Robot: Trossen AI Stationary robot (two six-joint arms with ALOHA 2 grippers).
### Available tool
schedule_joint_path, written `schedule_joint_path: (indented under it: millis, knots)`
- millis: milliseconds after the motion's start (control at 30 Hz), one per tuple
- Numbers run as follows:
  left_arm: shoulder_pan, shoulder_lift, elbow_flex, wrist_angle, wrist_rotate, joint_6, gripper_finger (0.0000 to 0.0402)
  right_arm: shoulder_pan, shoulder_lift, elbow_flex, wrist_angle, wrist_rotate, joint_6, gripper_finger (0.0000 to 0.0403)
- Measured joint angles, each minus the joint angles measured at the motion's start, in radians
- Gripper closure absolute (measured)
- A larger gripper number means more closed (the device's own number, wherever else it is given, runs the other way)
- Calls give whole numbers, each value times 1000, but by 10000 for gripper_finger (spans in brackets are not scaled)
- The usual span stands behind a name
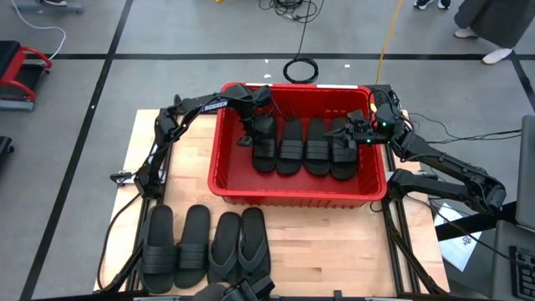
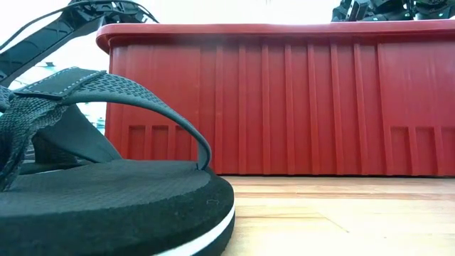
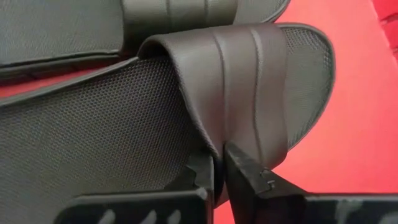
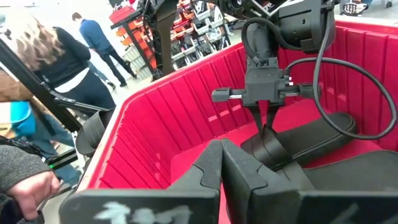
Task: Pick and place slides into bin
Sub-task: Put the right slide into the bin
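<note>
The red bin (image 1: 297, 194) holds several black slides side by side. My left gripper (image 1: 248, 138) reaches down into it and is shut on the leftmost slide (image 1: 264, 152). My right gripper (image 1: 341, 130) hovers shut and level over the bin's right part, above the rightmost slide (image 1: 343, 155), holding nothing. On the table near the bin lie two ribbed-strap slides (image 1: 175, 247) and two flip-flops (image 1: 240, 247), soles down. One flip-flop (image 2: 106, 199) fills the low view's foreground. My left gripper pinches the slide's wide strap (image 3: 219, 146) between its two fingers (image 3: 249, 171), at the strap's side just above where it joins the sole's edge. The fingers come slanting down from above. The slide stays inside the bin; whether its sole is off the floor I cannot tell.
The bin's tall ribbed walls (image 2: 284, 107) surround my left gripper. More black footwear (image 1: 242, 291) lies at the table's near edge. Bare wood (image 1: 334, 251) lies to the right of the flip-flops. People (image 4: 56, 68) stand in the room beyond the table.
</note>
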State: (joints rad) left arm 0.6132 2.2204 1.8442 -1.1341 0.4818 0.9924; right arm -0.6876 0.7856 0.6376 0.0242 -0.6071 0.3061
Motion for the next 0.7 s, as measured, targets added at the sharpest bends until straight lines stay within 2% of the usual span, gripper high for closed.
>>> schedule_joint_path:
  millis: [500,600,700]
  knots:
    - [-1,-23,-2,-3,-83,-104,275,0,0,0,0,0,-4,403]
    - [0,-33,-4,-11,-94,-68,257,0,0,0,0,0,-7,403]
    - [-8,-39,-4,-32,-171,-4,256,0,0,0,0,0,-7,403]
